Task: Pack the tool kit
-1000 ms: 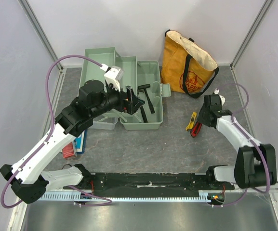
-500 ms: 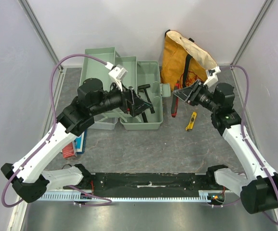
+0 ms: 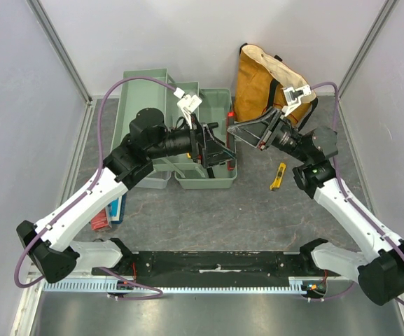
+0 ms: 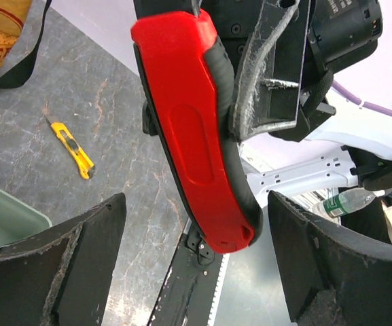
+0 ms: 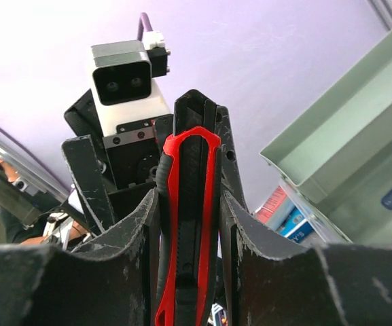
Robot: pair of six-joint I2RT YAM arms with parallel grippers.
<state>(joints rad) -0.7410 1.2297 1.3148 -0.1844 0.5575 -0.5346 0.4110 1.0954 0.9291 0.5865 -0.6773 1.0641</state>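
Right gripper (image 5: 190, 197) clenched on red-and-black utility knife (image 5: 194, 156), held out. Left gripper (image 4: 196, 204) spread wide, fingers flanking the handle, not touching. Handover at top-view centre, above right end of open toolbox (image 3: 219, 180). Left should grip squarely before right releases. Yellow cutter (image 3: 279, 175) lies on worktop (image 3: 209, 217), right of centre.

Sage toolbox (image 3: 217, 105) lies open; red-black tool (image 5: 185, 224), seemingly a knife, aloft.
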